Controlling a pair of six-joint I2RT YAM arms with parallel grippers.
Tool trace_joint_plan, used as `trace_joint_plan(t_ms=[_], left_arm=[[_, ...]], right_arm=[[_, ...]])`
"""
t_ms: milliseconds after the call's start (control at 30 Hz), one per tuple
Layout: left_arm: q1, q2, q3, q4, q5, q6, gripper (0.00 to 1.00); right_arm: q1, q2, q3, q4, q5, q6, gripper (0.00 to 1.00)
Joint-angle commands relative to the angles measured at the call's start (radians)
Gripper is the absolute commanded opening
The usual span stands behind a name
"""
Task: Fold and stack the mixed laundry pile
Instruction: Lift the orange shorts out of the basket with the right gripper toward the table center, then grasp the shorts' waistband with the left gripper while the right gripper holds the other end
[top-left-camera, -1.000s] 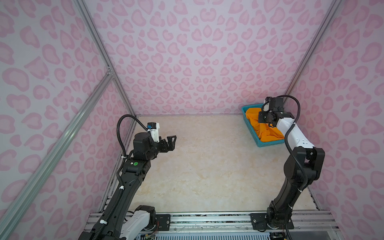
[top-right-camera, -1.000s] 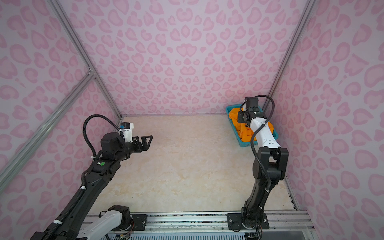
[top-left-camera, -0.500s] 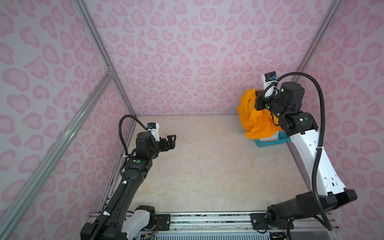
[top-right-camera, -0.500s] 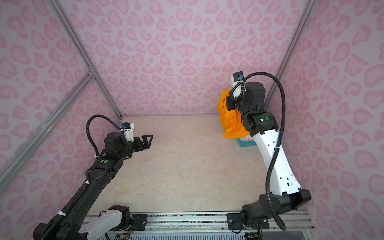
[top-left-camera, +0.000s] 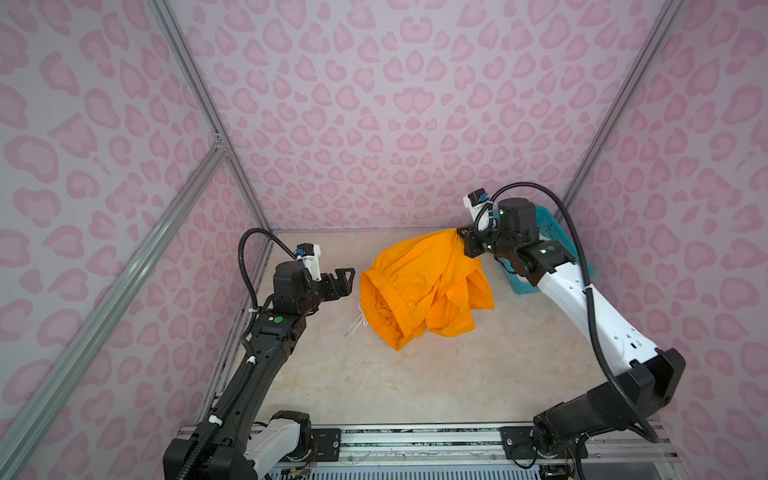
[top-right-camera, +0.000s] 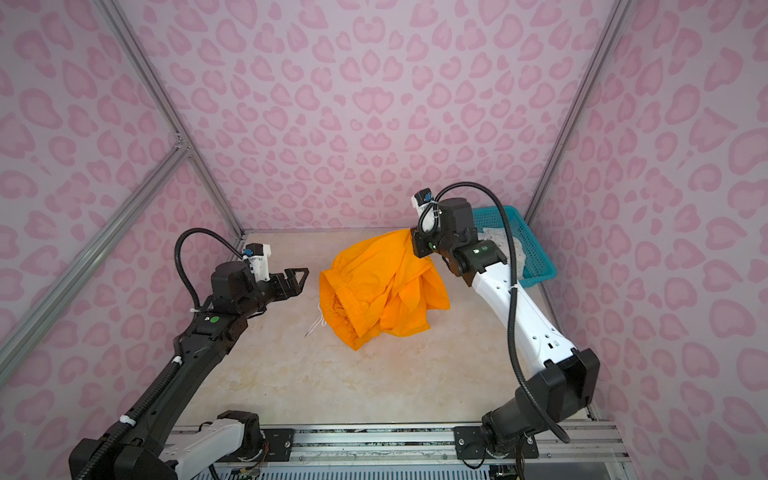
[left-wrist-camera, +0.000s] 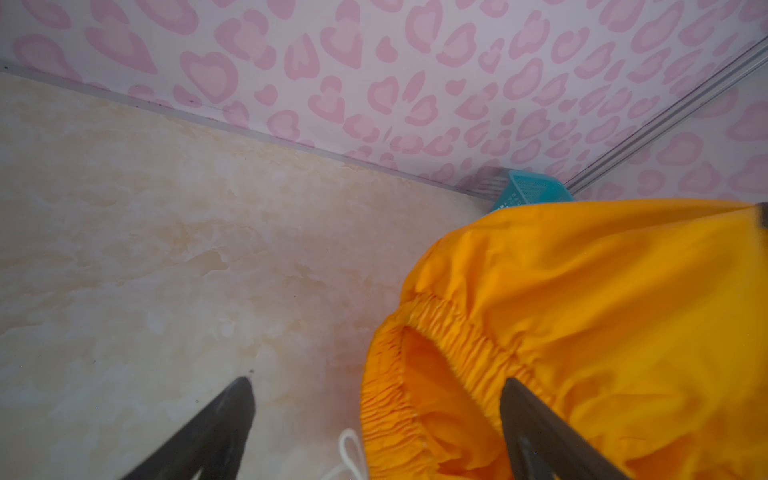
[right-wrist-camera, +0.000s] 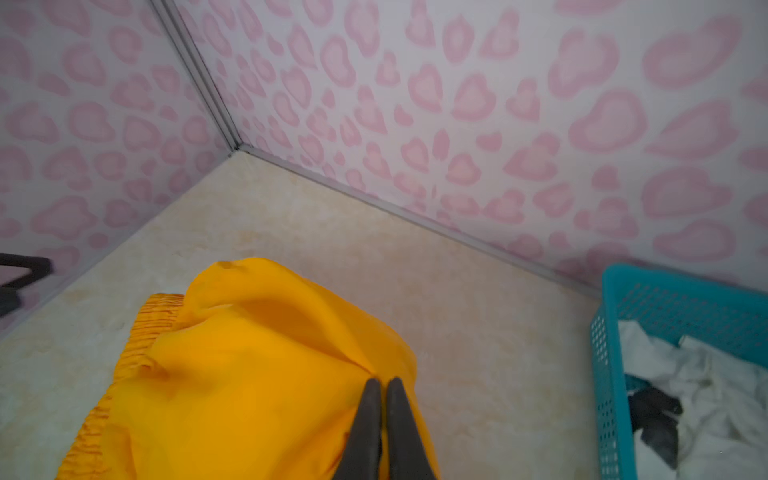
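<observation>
The bright orange shorts (top-left-camera: 424, 286) (top-right-camera: 380, 286) hang from my right gripper (top-left-camera: 462, 237) (top-right-camera: 412, 240), which is shut on a fold of their fabric (right-wrist-camera: 383, 384). They dangle above the middle of the table, the elastic waistband (left-wrist-camera: 457, 332) facing left and a white drawstring (top-left-camera: 358, 322) trailing below. My left gripper (top-left-camera: 343, 279) (top-right-camera: 297, 279) is open and empty, just left of the waistband; in the left wrist view the waistband sits between its fingers (left-wrist-camera: 232, 419) without touching. The white T-shirt (right-wrist-camera: 702, 390) with a black print lies crumpled in the basket.
A teal perforated basket (top-left-camera: 552, 232) (top-right-camera: 528, 237) (right-wrist-camera: 611, 374) stands in the back right corner against the wall. Pink-patterned walls with metal frame posts (top-left-camera: 208, 124) close in the beige table (top-left-camera: 415, 382) on three sides.
My right arm lifted the orange shorts out of the basket and carried them left and down over the table's middle. The left gripper stayed open and edged toward the shorts.
</observation>
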Motion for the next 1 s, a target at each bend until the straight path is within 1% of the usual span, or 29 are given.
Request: trace_joint_plan(t_ms=[0,33,100,133,167,267,333,400,500,600,667,700,767,833,900,967], left_arm=[[0.001,-0.011,0.024,-0.098,-0.024,0.024,0.94],[0.001,-0.011,0.023,-0.117,-0.030,0.022,0.93],[0.001,-0.012,0.014,-0.143,-0.032,0.008,0.92],[0.001,-0.010,0.005,-0.154,-0.026,-0.004,0.91],[0.001,-0.009,-0.006,-0.158,-0.016,-0.013,0.90],[0.001,-0.002,-0.050,-0.152,-0.006,-0.045,0.87],[0.001,0.010,-0.079,-0.149,-0.026,-0.062,0.86],[0.001,0.021,-0.095,-0.156,-0.054,-0.075,0.85],[0.001,0.042,-0.108,-0.158,-0.127,-0.096,0.85],[0.001,0.074,-0.108,-0.122,-0.150,-0.090,0.84],[0.001,0.107,-0.096,-0.090,-0.147,-0.068,0.83],[0.001,0.124,-0.092,-0.073,-0.140,-0.055,0.81],[0.001,0.170,-0.066,-0.056,-0.113,-0.029,0.74],[-0.001,0.224,-0.041,-0.033,-0.053,0.000,0.67],[-0.002,0.276,-0.026,-0.005,0.002,0.001,0.61],[-0.005,0.332,-0.009,0.030,0.091,-0.005,0.57]], right_arm=[[0.000,0.093,-0.080,-0.078,0.127,0.119,0.27],[0.001,0.116,-0.077,-0.129,0.139,0.122,0.32],[0.014,0.133,-0.079,-0.190,0.186,0.126,0.38],[0.031,0.124,-0.088,-0.201,0.215,0.117,0.41],[0.048,0.108,-0.093,-0.211,0.230,0.104,0.46],[0.107,0.068,-0.083,-0.232,0.212,0.077,0.60],[0.144,0.056,-0.082,-0.240,0.140,0.063,0.67],[0.193,0.061,-0.099,-0.232,0.043,0.076,0.70],[0.285,0.098,-0.136,-0.215,-0.035,0.106,0.75],[0.396,0.141,-0.180,-0.195,-0.022,0.151,0.77],[0.453,0.160,-0.223,-0.163,0.006,0.209,0.77],[0.475,0.161,-0.243,-0.147,0.027,0.240,0.77],[0.520,0.157,-0.286,-0.113,0.096,0.311,0.76],[0.565,0.138,-0.330,-0.082,0.159,0.377,0.76],[0.595,0.115,-0.380,-0.033,0.177,0.424,0.76],[0.612,0.102,-0.419,0.018,0.170,0.468,0.76]])
